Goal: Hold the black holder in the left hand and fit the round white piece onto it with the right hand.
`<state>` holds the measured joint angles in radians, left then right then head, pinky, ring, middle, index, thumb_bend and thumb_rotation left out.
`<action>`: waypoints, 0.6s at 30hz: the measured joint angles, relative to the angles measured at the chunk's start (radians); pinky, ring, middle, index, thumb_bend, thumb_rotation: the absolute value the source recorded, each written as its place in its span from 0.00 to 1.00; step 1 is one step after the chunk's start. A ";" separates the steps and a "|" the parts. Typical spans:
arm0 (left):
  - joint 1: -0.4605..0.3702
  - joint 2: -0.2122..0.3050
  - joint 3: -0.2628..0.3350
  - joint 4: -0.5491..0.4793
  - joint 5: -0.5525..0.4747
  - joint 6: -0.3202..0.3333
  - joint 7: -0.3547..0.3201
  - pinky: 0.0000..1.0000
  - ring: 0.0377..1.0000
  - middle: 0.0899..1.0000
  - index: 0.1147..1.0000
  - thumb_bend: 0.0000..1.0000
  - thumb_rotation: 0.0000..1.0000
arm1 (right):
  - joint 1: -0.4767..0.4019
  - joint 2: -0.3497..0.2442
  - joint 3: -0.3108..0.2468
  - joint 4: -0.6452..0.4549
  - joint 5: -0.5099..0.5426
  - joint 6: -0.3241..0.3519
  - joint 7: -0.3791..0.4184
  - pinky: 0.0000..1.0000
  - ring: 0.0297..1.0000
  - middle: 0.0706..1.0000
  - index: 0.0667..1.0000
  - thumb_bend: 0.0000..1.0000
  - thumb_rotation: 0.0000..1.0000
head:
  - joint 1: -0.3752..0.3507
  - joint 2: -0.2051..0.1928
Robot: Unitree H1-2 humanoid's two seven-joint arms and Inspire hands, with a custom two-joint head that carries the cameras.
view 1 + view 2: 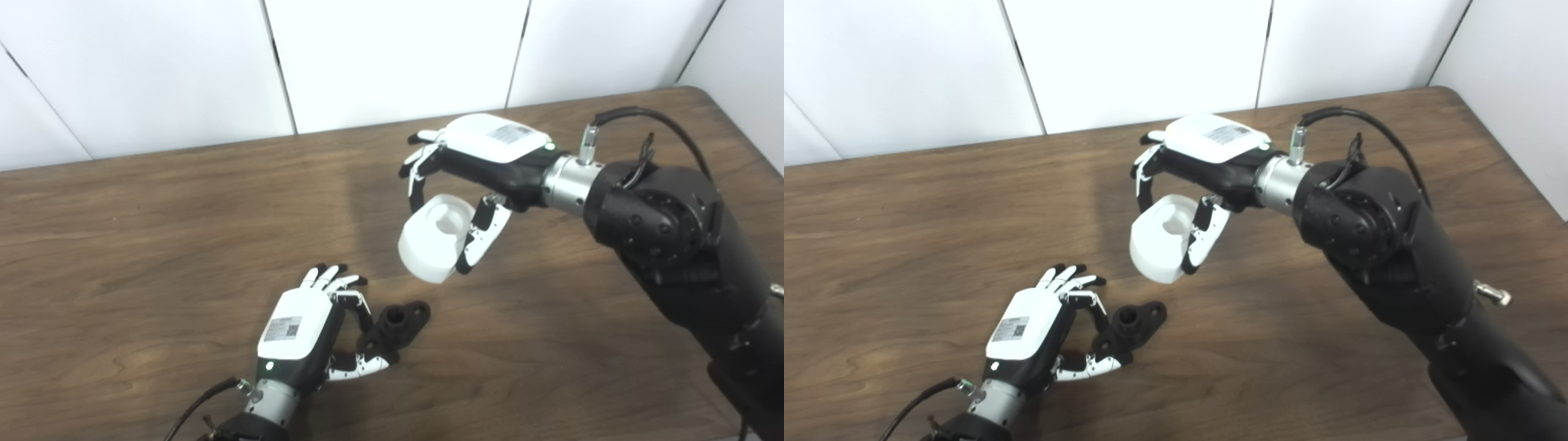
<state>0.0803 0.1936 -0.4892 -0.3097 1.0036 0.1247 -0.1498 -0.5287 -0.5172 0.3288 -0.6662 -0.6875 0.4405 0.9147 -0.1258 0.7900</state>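
Observation:
The black holder (395, 324) lies near the table's front, a short tube rising from a flat flange with holes. My left hand (303, 327) pinches its near end between thumb and one finger, the other fingers stretched out. Above and to the right, my right hand (474, 168) carries the round white piece (433, 237) clear of the table, fingers behind it and thumb in front. The white piece is a cup-like ring, tilted, with a central hollow facing up and toward me. It hangs a short way above and beyond the holder (1132, 324), apart from it.
The brown wooden table (153, 245) runs to a white panelled wall at the back. Its right corner (704, 98) shows at the far right. My right forearm (674, 245) and its cable cross the right side of the table.

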 measured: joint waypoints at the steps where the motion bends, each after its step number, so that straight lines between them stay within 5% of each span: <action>1: -0.001 -0.001 0.000 -0.001 0.001 0.003 -0.004 0.98 0.92 0.80 0.42 0.52 0.06 | 0.001 0.003 0.004 -0.003 0.000 -0.006 0.000 0.94 0.95 0.79 0.45 0.52 0.14 | 0.000 0.000; 18: -0.013 -0.009 -0.012 -0.005 0.020 0.021 -0.018 0.97 0.92 0.80 0.42 0.52 0.06 | 0.028 0.058 0.055 -0.021 -0.008 -0.040 0.026 0.95 0.96 0.80 0.45 0.52 0.14 | 0.005 0.017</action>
<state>0.0677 0.1842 -0.5011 -0.3148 1.0231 0.1459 -0.1674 -0.5012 -0.4597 0.3840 -0.6870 -0.6957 0.4009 0.9405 -0.1212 0.8069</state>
